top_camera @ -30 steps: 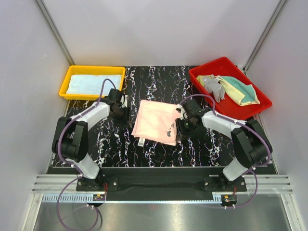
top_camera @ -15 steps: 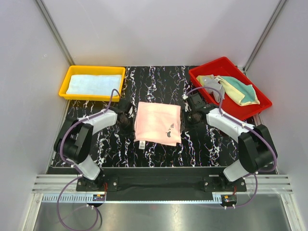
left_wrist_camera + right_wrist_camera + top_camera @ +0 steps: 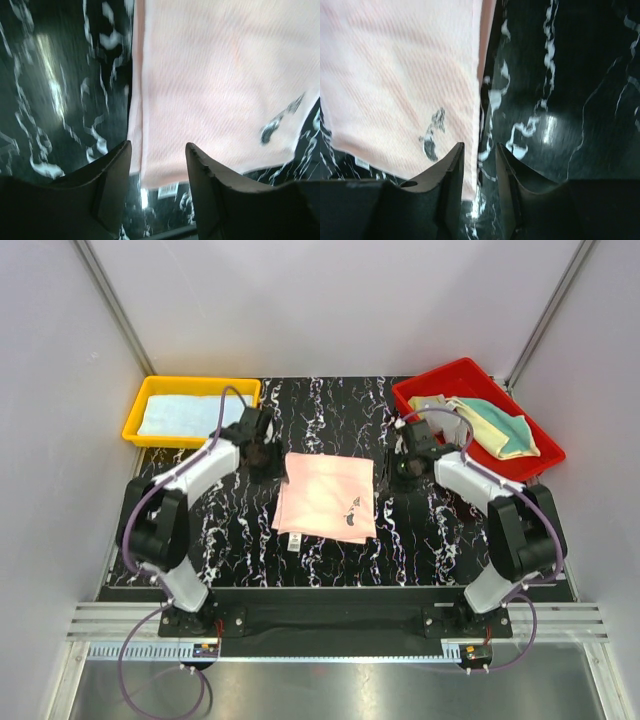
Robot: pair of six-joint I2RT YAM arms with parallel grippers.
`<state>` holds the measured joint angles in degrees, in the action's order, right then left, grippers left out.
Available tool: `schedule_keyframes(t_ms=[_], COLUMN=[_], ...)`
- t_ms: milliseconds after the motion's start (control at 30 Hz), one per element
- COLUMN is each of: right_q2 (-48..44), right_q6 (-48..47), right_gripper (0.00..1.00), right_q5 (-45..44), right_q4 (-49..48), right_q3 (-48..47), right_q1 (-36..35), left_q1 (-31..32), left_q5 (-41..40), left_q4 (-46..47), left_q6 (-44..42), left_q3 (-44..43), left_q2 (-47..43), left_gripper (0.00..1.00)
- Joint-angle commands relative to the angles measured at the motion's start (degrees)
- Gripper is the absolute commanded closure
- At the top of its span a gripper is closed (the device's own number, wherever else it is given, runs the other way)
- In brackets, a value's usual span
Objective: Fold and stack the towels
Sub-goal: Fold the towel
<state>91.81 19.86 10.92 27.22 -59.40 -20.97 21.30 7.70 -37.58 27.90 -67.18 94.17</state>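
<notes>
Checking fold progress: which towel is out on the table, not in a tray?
The pink towel, flat on the table. The light blue towel is in the yellow tray, the rest in the red tray.

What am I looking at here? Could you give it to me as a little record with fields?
Table: black marble pattern
Centre: pink towel, folded, lying flat
Yellow tray: back left, holds light blue towel
Red tray: back right, holds grey towel and yellow-and-teal bundle, unfolded
Left tool: open, empty, over pink towel's left edge
Right tool: open, empty, over its right edge
</notes>
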Motion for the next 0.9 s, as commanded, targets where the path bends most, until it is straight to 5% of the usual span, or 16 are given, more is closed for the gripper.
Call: schedule_keyframes(t_ms=[0, 533, 700, 800, 867], right_q2=[4.1, 19.0, 21.1, 21.4, 21.1], right_q6=[1.2, -0.4, -0.4, -0.6, -0.8], right_gripper=[0.62, 0.69, 0.71, 0.81, 0.96], right_q5=[3.3, 6.6, 8.3, 8.9, 9.8], right_q4=[-6.7, -12.1, -14.3, -15.6, -15.7], right_q3=[-5.8, -14.3, -14.3, -14.2, -14.3], right_q1=[2.0, 4.7, 5.2, 5.3, 5.7], left_q1=[-3.4, -5.6, -5.5, -5.6, -5.5], left_q5=[1.3, 10.6, 11.5, 11.9, 12.2], left_q4=[2.3, 6.1, 6.5, 5.3, 4.5], left_q6=[-4.0, -11.7, -11.9, -12.7, -12.9], left_q3=[-8.4, -21.3, -21.8, -23.1, -24.8], left_q2=[6.3, 24.7, 25.2, 25.1, 24.9], left_gripper=[0.49, 0.59, 0.81, 1.0, 1.0])
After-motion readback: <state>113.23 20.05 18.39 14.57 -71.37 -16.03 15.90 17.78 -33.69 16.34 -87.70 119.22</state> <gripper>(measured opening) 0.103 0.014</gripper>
